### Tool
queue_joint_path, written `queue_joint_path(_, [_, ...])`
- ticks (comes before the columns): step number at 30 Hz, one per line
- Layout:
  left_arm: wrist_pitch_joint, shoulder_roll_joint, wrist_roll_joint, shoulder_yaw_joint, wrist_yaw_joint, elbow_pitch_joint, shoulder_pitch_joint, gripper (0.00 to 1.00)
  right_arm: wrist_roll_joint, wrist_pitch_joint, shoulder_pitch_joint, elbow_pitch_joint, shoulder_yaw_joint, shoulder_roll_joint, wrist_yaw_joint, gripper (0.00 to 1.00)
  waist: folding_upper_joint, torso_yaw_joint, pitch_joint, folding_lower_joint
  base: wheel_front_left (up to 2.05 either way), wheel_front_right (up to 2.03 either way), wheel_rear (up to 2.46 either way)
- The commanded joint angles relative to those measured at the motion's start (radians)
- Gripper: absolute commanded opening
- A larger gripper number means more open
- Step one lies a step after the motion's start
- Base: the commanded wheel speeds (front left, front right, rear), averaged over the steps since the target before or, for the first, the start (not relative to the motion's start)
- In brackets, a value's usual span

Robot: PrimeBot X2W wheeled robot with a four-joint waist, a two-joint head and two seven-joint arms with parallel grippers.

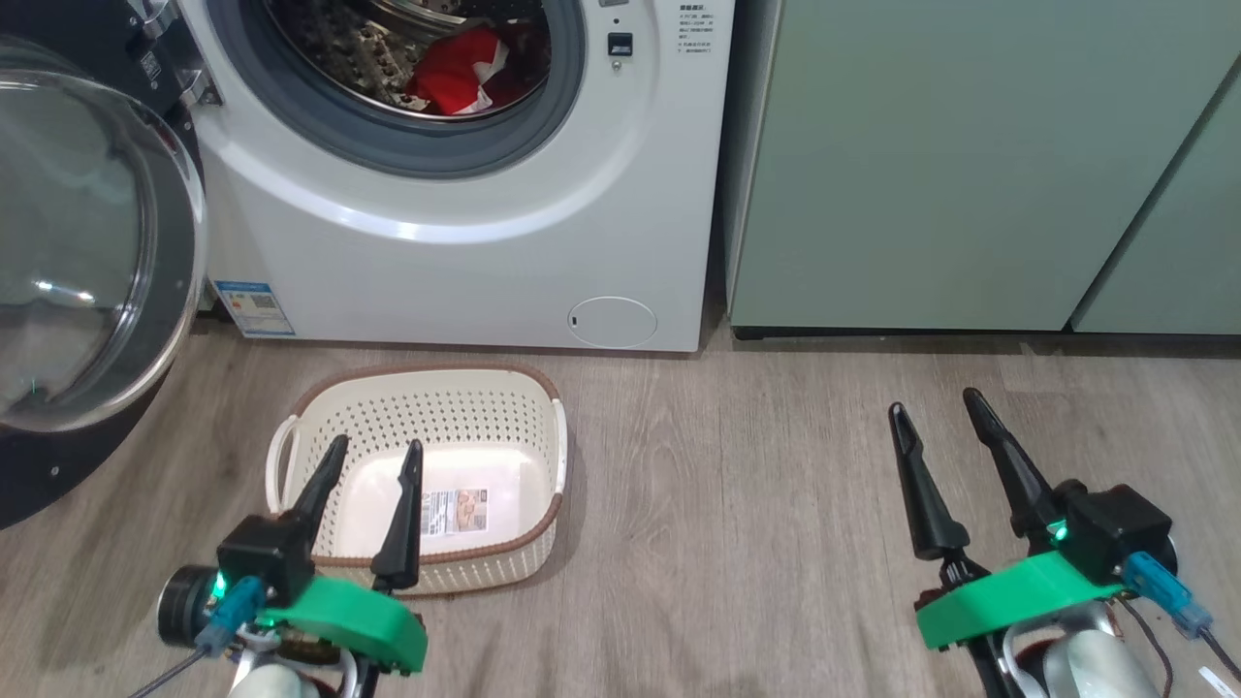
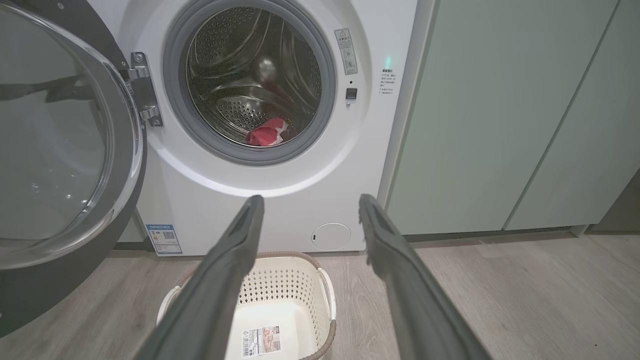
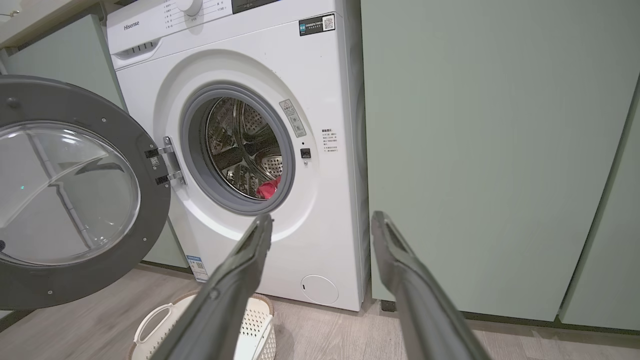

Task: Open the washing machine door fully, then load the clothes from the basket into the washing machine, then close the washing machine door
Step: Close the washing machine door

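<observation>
A white washing machine (image 1: 465,262) is showing a grey gasket (image 1: 407,153) and red-and-white clothes (image 1: 451,73). The basket (image 1: 436,412) is showing cream perforated walls and a brown rim; the cabinets (image 1: 970,165) are appearing pale green.

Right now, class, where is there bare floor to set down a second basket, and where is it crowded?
Free: the floor before the green cabinets, between the basket and the right gripper. Crowded: the left side, where the open door overhangs the floor beside the basket.

pale green cabinets (image 1: 970,165), grey wood-plank floor (image 1: 737,485).
</observation>
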Motion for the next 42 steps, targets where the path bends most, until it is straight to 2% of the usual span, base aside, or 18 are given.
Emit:
queue_joint_path(1, [-0.013,-0.001,0.007,0.027,0.006,-0.026,-0.037,1.0,-0.002,-0.009,-0.021,-0.032,0.018,0.003,0.0,1.0,0.0,0.001,0.002,0.0,0.0,0.0,0.0])
queue_joint_path(7, [-0.013,-0.001,0.004,0.014,0.008,-0.023,-0.043,1.0,-0.002,-0.009,-0.019,-0.037,0.009,0.003,0.0,1.0,0.0,0.027,0.023,0.0,0.0,0.0,0.0])
queue_joint_path(14, [-0.013,-0.001,-0.002,-0.009,0.016,-0.006,-0.07,1.0,-0.002,-0.009,-0.015,-0.035,0.015,0.002,0.0,1.0,0.0,0.12,0.062,0.0,0.0,0.0,0.0])
queue_joint_path(20, [-0.013,-0.001,-0.013,-0.017,0.028,0.002,-0.082,1.0,-0.004,-0.009,-0.028,-0.044,0.023,-0.002,0.0,1.0,0.0,0.245,0.075,0.0,0.0,0.0,0.0])
queue_joint_path(31, [-0.013,0.001,0.02,0.033,0.023,-0.015,-0.057,1.0,0.013,-0.009,-0.017,-0.04,0.038,0.005,0.0,1.0,0.0,0.502,0.001,0.0,0.0,0.0,0.0])
queue_joint_path(36, [-0.013,0.001,0.018,0.098,0.049,-0.075,-0.028,1.0,0.018,-0.009,-0.069,-0.028,0.1,0.008,0.0,1.0,0.0,0.519,0.022,0.0,0.0,0.0,0.0])
queue_joint_path(42, [-0.013,0.0,0.009,0.127,0.07,-0.127,0.003,1.0,0.03,-0.009,-0.114,-0.007,0.128,0.006,0.0,1.0,0.0,0.526,0.036,0.0,0.0,0.0,0.0])
